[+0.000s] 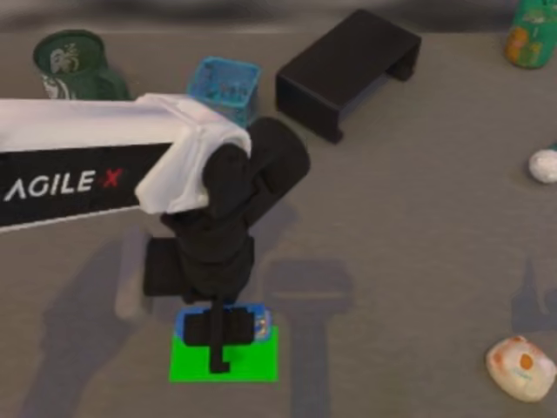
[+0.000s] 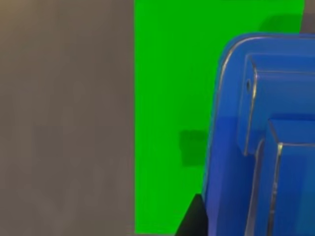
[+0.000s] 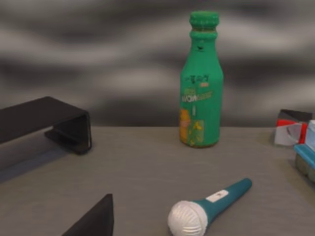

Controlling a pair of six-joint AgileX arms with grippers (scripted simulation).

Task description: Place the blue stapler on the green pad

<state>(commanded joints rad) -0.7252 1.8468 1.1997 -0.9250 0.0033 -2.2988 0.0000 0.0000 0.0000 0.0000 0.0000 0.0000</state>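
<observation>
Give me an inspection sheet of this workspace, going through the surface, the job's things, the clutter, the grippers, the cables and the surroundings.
Surface: grey table, arm shadows on it.
Job's things: blue stapler over the far edge of the green pad, near the top view's lower left; contact with the pad cannot be told.
Clutter: dark green mug, light-blue mesh basket, black stand, green bottle, teal microphone, round orange-and-white object.
Grippers: left gripper over the stapler, grip hidden; right gripper partly in view.
Cables: nothing seen.
Surroundings: blurred grey backdrop.
</observation>
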